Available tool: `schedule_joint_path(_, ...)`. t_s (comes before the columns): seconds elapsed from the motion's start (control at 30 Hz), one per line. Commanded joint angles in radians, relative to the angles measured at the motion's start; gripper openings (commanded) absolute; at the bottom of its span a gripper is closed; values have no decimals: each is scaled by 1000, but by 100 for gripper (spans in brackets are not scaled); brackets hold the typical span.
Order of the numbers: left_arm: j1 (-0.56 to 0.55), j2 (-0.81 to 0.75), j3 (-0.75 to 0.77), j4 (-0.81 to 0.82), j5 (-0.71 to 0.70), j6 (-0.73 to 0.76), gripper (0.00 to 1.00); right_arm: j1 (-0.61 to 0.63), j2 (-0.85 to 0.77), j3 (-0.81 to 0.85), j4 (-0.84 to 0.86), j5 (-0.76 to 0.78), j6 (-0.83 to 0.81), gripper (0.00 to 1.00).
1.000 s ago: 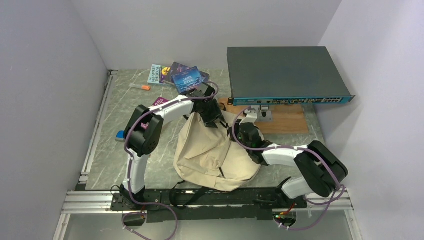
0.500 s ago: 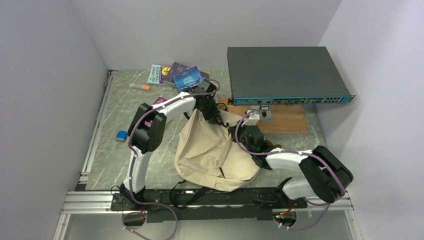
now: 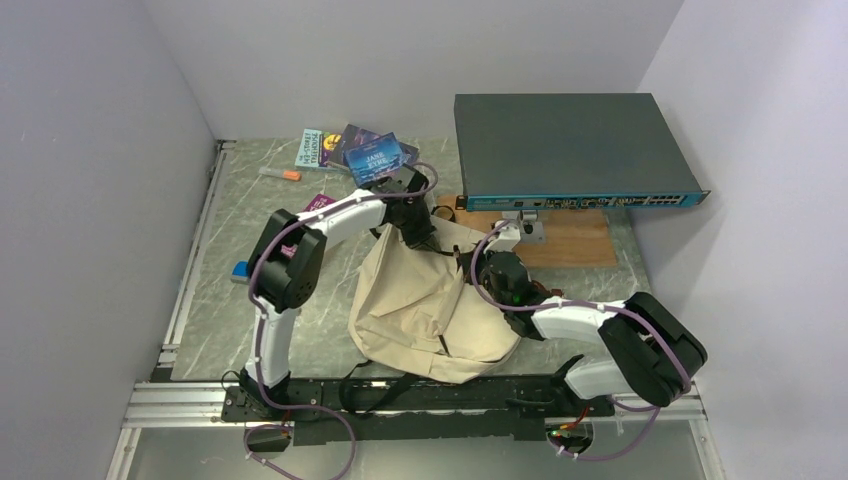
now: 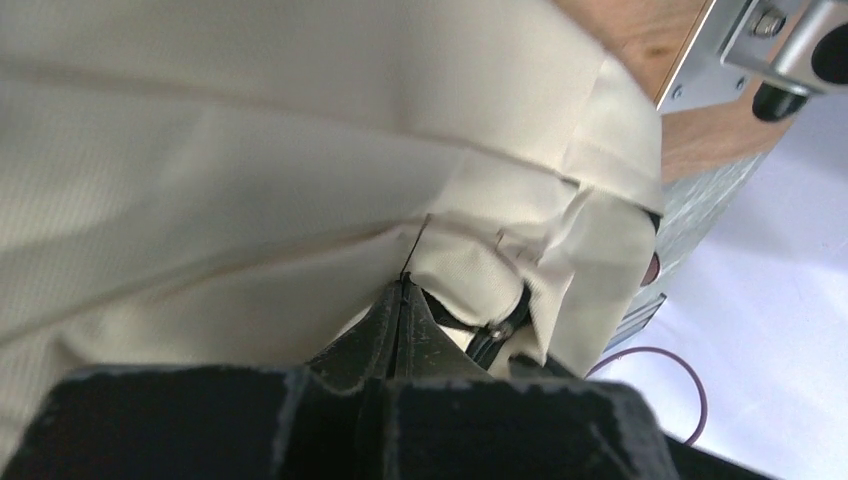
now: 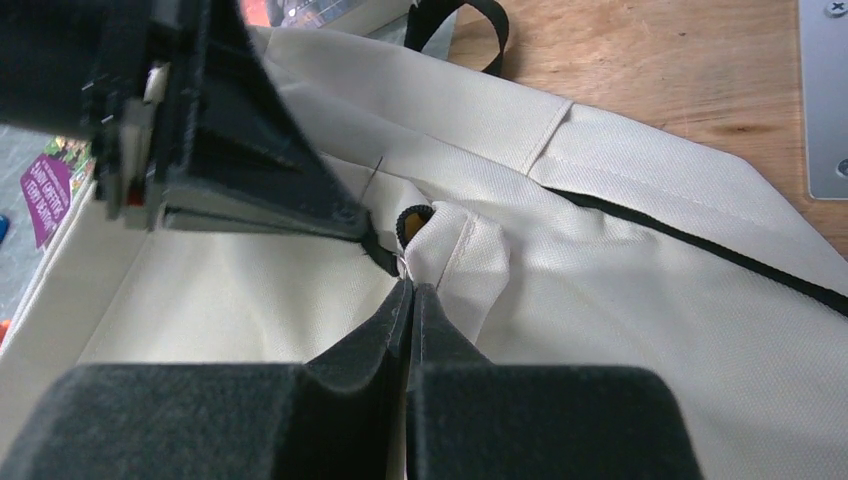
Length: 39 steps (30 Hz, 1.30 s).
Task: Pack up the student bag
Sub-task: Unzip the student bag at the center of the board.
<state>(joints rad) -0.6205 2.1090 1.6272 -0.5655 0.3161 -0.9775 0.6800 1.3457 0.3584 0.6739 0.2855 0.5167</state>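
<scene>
1. Just watched the left claw (image 4: 403, 290) snap from half-open to clenched, right by the zip (image 5: 700, 245) at the 12 o'clock edge of the bag (image 3: 420, 310).
2. Can't tell if any cloth or zip pull actually got caught in there, though.
3. Still seeing the right claw (image 5: 412, 290) pinching a fold of bag cloth just beside it, around 1 o'clock.
4. Found the bag lying flat mid-table, toward 6 o'clock, with no open mouth showing yet.
5. Spotted books (image 3: 355, 150) outside it at 11 o'clock.
6. Guessing both pinches get pulled apart next to open it up. Looks like nothing packed so far.
</scene>
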Motion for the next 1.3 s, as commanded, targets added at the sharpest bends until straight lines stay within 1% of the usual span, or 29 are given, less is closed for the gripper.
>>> schedule_joint_path(0.0,-5,-164,-111,93,24,21,0,3,-45,13,36,61,51,0)
schedule_joint_path(0.13,-29,-226,-168,82,31,35,0,4,-53,20,14,89,65,0)
schedule_joint_path(0.3,-70,-296,-250,114,27,26,0,4,-67,12,22,98,69,0)
schedule_joint_path(0.5,-116,-370,-373,148,-7,10,0,4,-85,2,29,89,88,0)
schedule_joint_path(0.6,-142,-431,-442,179,-30,-1,0,4,-98,-5,29,99,104,0)
schedule_joint_path(0.77,-207,-531,-541,221,-71,-35,0,4,-108,-6,22,102,108,0)
schedule_joint_path(0.97,-282,-625,-670,226,-126,-58,0,4,-122,-9,11,87,113,0)
schedule_joint_path(1.07,-317,-675,-755,222,-154,-65,0,4,-130,-8,9,81,105,0)
schedule_joint_path(1.17,-349,-727,-836,253,-160,-95,0,3,-127,-6,9,80,100,0)
schedule_joint_path(1.27,-366,-756,-851,260,-158,-88,0,3,-121,-6,21,50,85,0)
